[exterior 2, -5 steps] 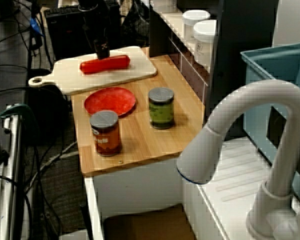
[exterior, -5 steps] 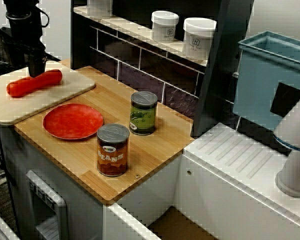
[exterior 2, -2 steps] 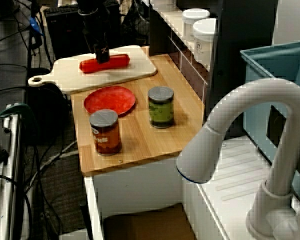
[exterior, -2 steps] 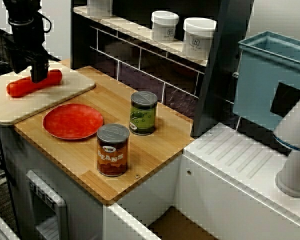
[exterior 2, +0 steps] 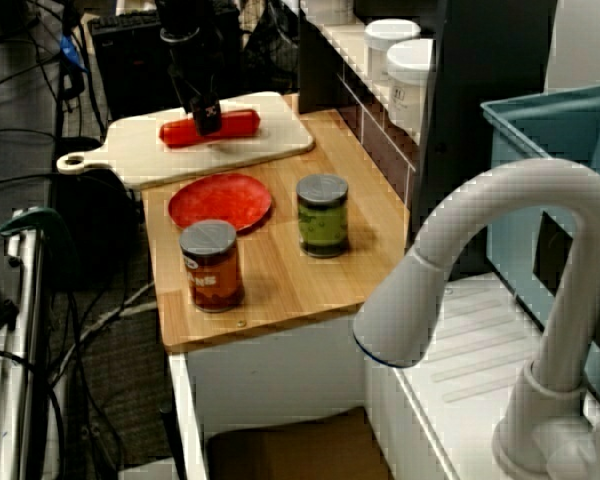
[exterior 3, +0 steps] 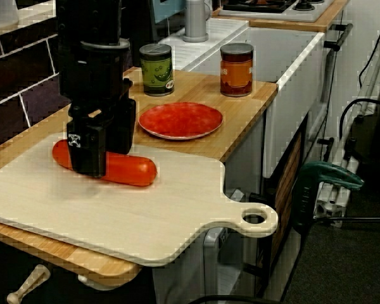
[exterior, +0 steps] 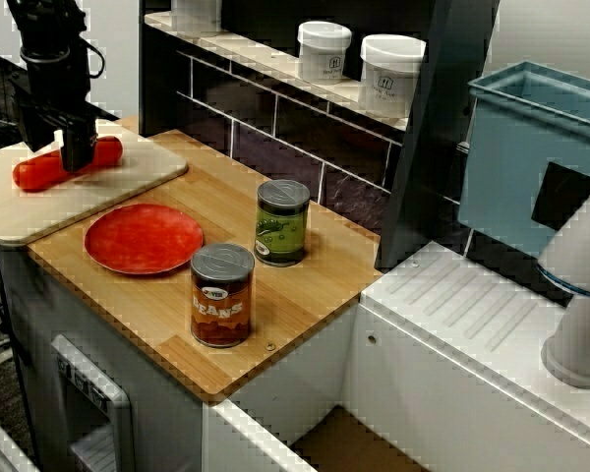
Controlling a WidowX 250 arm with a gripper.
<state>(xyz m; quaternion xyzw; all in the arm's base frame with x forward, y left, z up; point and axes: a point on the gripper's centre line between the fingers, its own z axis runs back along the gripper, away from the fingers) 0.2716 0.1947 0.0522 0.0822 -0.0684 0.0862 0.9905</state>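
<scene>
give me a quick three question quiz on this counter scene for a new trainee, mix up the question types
1. True or false: the red round plate lies on the wooden counter, not on the pale wooden cutting board.
2. Short answer: which stands nearer the dark tiled wall, the green-labelled metal tin or the brown-labelled beans tin?
3. Pick one: the black gripper is down over
A. the long red sausage-shaped object
B. the plate
C. the green-labelled tin

Key
1. True
2. The green-labelled tin
3. A
</scene>
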